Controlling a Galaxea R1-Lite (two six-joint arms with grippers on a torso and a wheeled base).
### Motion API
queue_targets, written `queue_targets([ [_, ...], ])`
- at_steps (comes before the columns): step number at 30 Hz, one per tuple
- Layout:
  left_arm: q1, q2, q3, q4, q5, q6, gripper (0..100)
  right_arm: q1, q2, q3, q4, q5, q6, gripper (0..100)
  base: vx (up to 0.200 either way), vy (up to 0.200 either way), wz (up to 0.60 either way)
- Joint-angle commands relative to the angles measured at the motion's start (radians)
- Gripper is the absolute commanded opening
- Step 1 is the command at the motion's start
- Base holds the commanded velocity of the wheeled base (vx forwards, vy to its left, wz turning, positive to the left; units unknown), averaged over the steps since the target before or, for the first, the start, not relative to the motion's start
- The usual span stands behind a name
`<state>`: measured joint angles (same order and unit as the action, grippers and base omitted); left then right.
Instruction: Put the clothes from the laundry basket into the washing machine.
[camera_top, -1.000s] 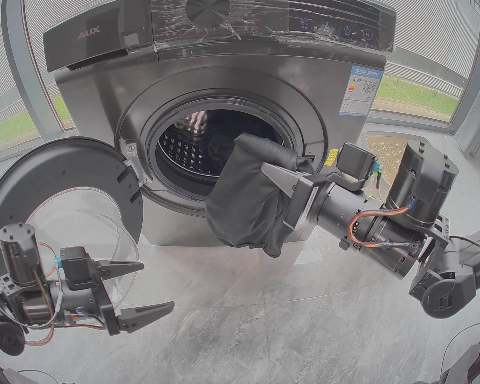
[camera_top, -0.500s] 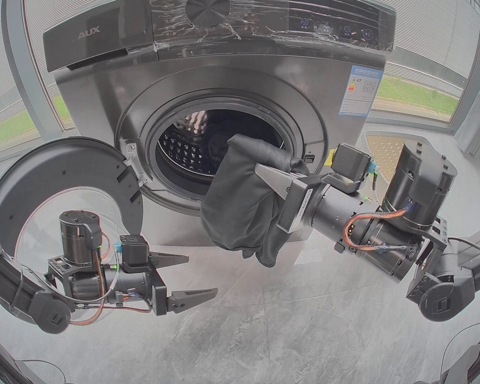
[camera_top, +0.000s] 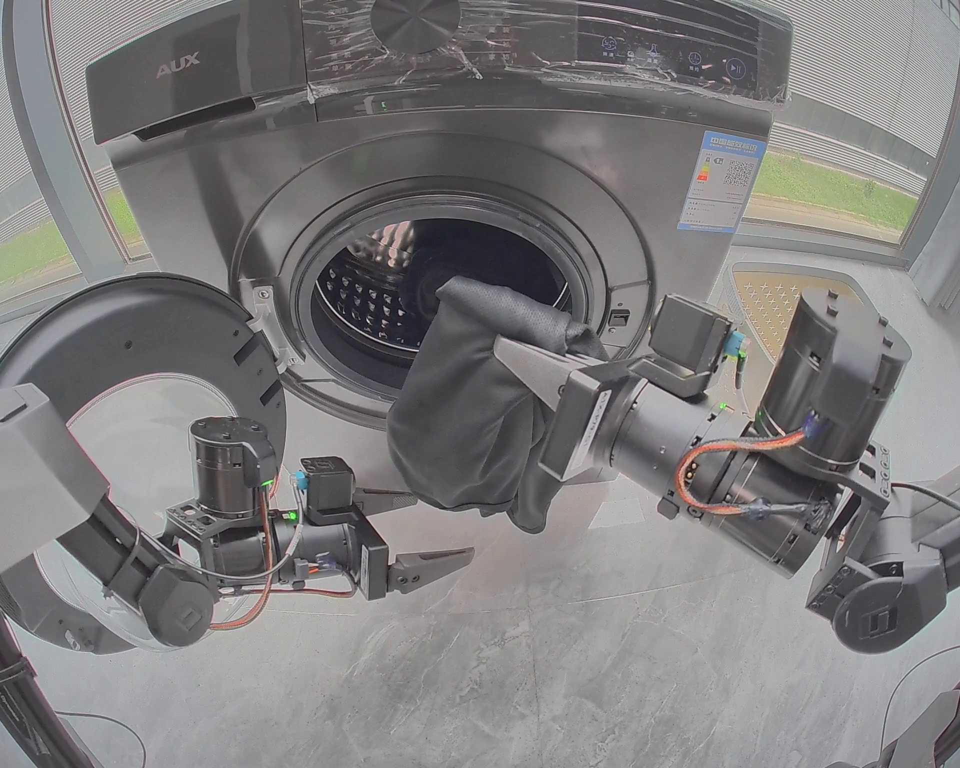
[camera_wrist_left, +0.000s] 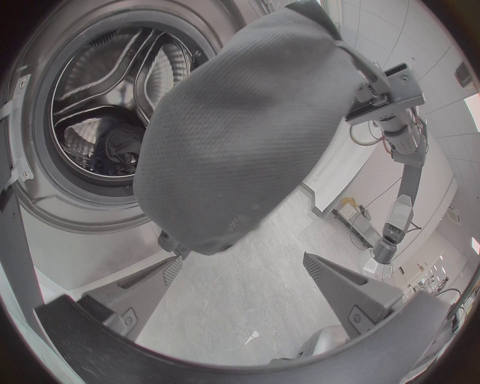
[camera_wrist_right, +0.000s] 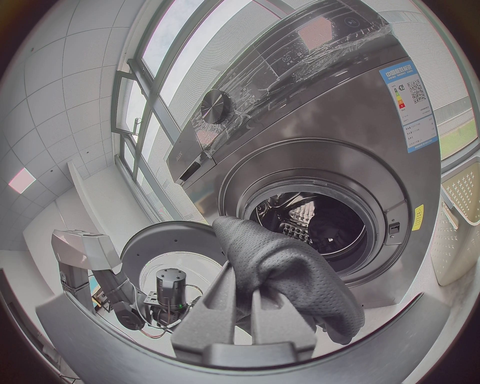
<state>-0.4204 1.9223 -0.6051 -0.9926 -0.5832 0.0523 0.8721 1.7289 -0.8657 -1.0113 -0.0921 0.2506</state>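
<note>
A dark grey garment (camera_top: 470, 420) hangs from my right gripper (camera_top: 515, 358), which is shut on it just in front of the washing machine's (camera_top: 440, 200) open drum mouth (camera_top: 440, 290). The same garment (camera_wrist_right: 290, 270) drapes over the closed fingers (camera_wrist_right: 220, 300) in the right wrist view. Another dark piece of clothing (camera_wrist_left: 117, 150) lies inside the drum. My left gripper (camera_top: 425, 535) is open, low and just left of the hanging garment's bottom edge; its fingertips (camera_wrist_left: 325, 270) sit below the cloth (camera_wrist_left: 240, 135) with nothing between them.
The round washer door (camera_top: 140, 350) stands swung open to the left, behind my left arm. A pale laundry basket (camera_top: 780, 300) stands on the floor to the right of the machine. Grey tiled floor (camera_top: 560, 640) spreads in front.
My left arm has swung right and down toward the garment's bottom edge, its fingers staying open. My right gripper has carried the garment slightly left.
</note>
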Motion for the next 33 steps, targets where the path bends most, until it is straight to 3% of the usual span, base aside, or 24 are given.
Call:
queue_targets([
  [1,0.009,0.073,-0.062,-0.001,0.002,-0.009,100,0.01,0.0,0.004,-0.001,0.0,0.001,0,0.0,0.0,0.0],
  [14,0.009,0.15,-0.165,-0.084,0.019,-0.031,100,0.011,0.0,0.016,-0.001,0.0,0.001,0,0.0,0.0,0.0],
  [31,-0.02,0.141,-0.134,-0.196,0.019,-0.042,100,0.005,0.004,0.021,-0.001,0.0,0.001,0,0.0,0.0,0.0],
  [32,-0.02,0.142,-0.134,-0.198,0.019,-0.043,0,0.005,0.004,0.022,-0.001,0.0,0.001,0,0.0,0.0,0.0],
  [33,-0.018,0.141,-0.133,-0.207,0.019,-0.043,0,0.005,0.006,0.022,-0.001,0.0,0.001,0,0.0,0.0,0.0],
])
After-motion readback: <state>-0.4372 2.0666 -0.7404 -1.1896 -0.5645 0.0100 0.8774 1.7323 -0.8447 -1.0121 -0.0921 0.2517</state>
